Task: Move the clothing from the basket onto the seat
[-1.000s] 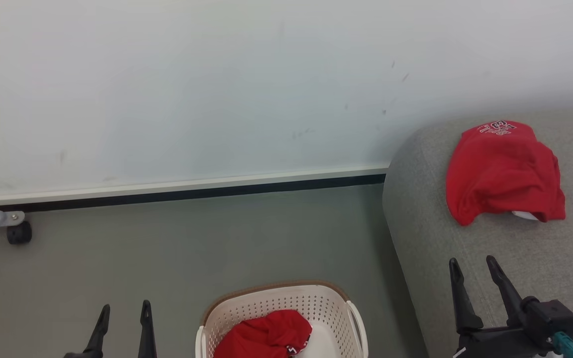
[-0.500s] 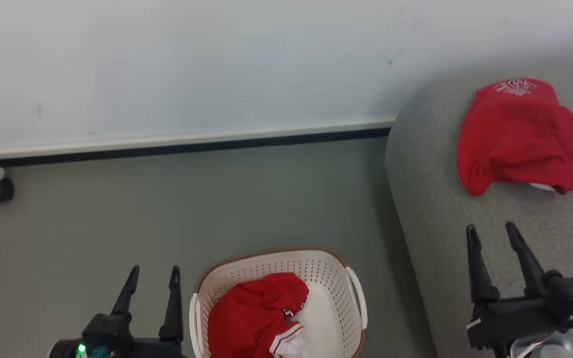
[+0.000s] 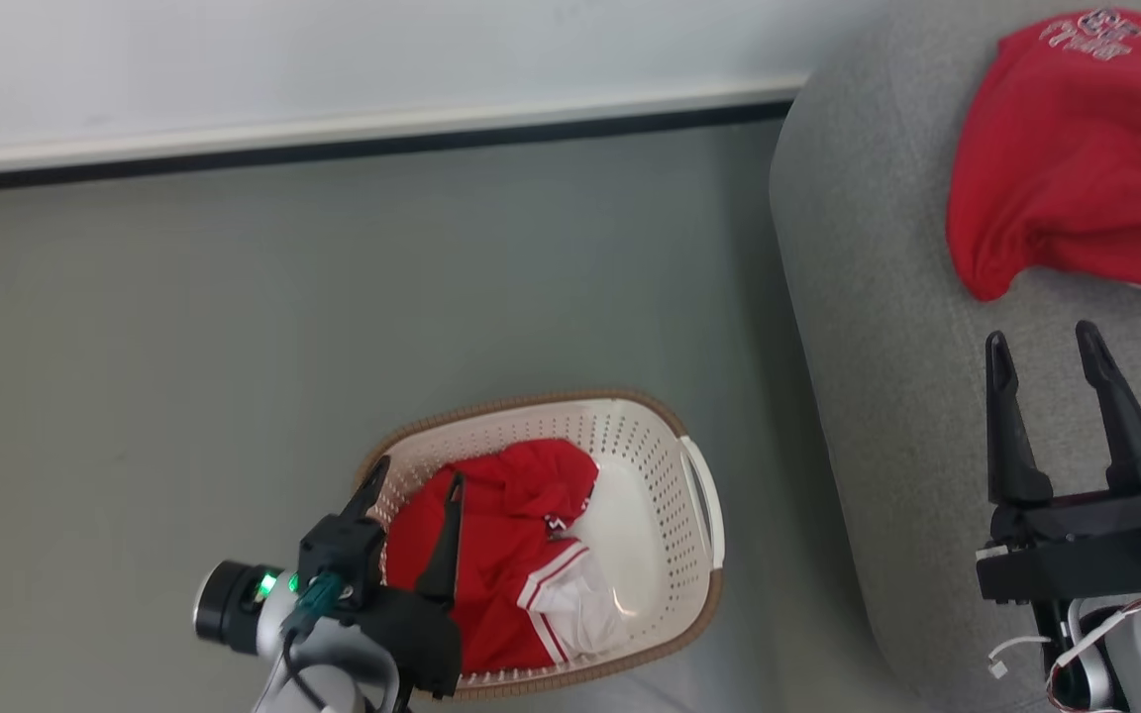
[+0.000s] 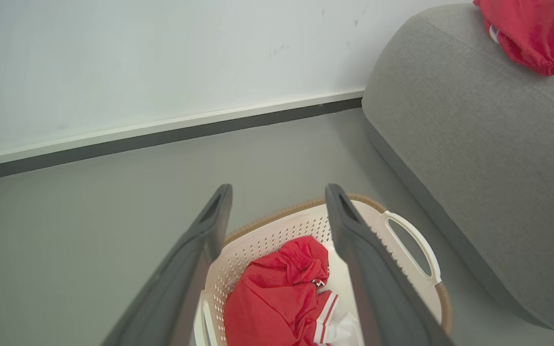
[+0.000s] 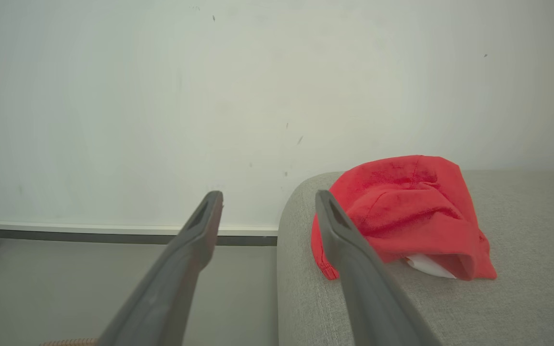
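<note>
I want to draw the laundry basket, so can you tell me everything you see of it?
The basket is oval, cream-white plastic full of little holes, with a brown rim and a loop handle on its side. It stands upright on the grey floor, beside the sofa but apart from it. A crumpled red garment with white trim lies inside.

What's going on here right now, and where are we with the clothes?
The robot is halfway through moving laundry. One red top already lies on the grey sofa. The other red top sits crumpled in the basket. The left gripper is over the basket with its fingers open, holding nothing. The right gripper is open and empty above the sofa, short of the top lying there.
</note>
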`<state>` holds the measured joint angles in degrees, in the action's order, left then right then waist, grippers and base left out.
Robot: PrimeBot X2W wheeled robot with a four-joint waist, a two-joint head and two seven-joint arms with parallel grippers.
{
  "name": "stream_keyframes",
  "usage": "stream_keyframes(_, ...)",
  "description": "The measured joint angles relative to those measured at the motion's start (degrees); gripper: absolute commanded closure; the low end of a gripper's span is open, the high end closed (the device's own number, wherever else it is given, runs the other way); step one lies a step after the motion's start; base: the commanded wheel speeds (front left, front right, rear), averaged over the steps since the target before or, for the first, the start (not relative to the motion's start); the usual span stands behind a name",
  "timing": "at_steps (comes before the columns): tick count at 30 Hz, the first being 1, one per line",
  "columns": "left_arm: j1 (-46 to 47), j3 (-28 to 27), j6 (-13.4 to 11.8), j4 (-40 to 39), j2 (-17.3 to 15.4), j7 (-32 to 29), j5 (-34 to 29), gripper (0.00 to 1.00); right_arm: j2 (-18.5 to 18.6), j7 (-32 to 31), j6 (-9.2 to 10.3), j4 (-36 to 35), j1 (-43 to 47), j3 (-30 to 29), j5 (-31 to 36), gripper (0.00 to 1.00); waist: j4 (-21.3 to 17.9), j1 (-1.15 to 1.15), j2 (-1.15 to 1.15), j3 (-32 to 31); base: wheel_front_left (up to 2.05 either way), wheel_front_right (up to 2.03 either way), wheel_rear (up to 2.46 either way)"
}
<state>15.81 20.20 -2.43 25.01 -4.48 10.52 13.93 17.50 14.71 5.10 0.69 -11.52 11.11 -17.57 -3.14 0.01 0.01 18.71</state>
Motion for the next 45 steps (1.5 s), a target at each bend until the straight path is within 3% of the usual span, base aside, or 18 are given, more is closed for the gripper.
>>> stream_keyframes(16, 13.24, 6.03, 1.97, 12.23, 0.89, -3.89, -5.05, 0.0, 0.66, 0.01, 0.0, -5.71, -6.78, 0.03, 2.02, 0.0, -1.24, 0.01, 0.01, 12.78, 0.0, 0.0, 0.0)
stream_keyframes(45, 32.46, 11.54, 3.02, 28.11, 1.35, -6.9, -11.9, 0.0, -0.47, 0.01, 0.19, -11.9, -18.46, 0.41, 4.39, 0.0, -4.18, 0.0, 0.0, 36.47, 0.0, 0.0, 0.0)
